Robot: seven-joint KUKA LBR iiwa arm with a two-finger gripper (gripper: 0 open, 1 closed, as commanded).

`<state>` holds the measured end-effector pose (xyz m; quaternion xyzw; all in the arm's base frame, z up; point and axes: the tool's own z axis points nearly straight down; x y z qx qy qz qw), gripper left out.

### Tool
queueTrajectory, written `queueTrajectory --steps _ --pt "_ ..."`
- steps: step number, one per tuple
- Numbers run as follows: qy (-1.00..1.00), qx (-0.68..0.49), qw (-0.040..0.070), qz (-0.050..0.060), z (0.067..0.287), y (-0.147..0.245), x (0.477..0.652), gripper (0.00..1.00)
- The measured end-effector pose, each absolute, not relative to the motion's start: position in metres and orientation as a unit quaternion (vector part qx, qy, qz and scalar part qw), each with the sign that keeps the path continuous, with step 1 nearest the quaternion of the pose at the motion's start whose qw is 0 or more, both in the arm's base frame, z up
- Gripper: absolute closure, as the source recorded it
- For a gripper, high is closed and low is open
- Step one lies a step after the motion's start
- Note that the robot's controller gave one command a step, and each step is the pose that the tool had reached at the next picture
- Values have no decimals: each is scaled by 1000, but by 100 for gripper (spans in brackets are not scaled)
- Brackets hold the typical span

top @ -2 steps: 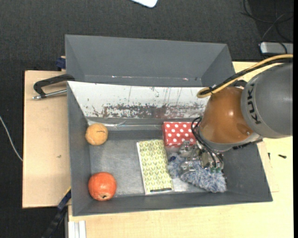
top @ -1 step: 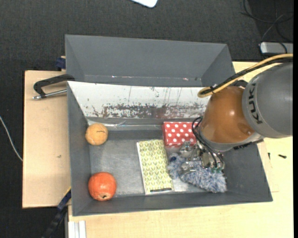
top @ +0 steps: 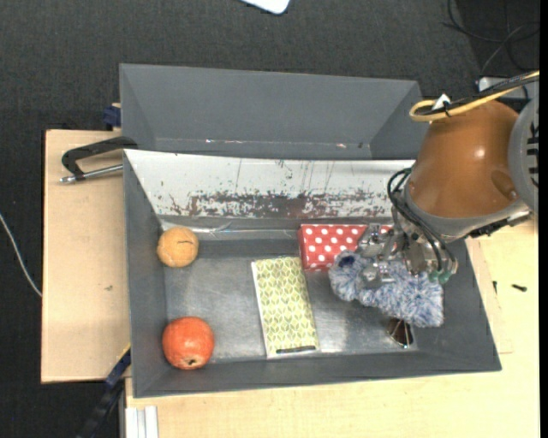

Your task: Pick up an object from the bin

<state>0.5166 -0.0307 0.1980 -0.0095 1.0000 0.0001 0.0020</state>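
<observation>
Your gripper point(top: 387, 259) sits on the fuzzy blue-white cloth point(top: 409, 299) at the bin's point(top: 142, 291) 3 o'clock; spread or pinching, you cannot tell. Likely grasping; next, lift straight.

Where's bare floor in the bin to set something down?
Left, between the pale ball, the red-orange ball and the green patterned box. Also front, between that box and the fuzzy blue cloth. Crowded right: gripper, cloth, red dotted box.

Floor: dark charcoal carpet point(top: 257, 34), fine speckled weave, across top and left of view. Top right: black cables point(top: 458, 15) looped over carpet. Left edge: thin pale wire point(top: 17, 252) curving downward. Top edge: white object point(top: 267, 5), cut off, kind unclear. Light even, shadows soft.
</observation>
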Motion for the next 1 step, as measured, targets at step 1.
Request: queueTrajectory --steps 1 --pt "1000 -27 -1 0 209 -28 517 100"
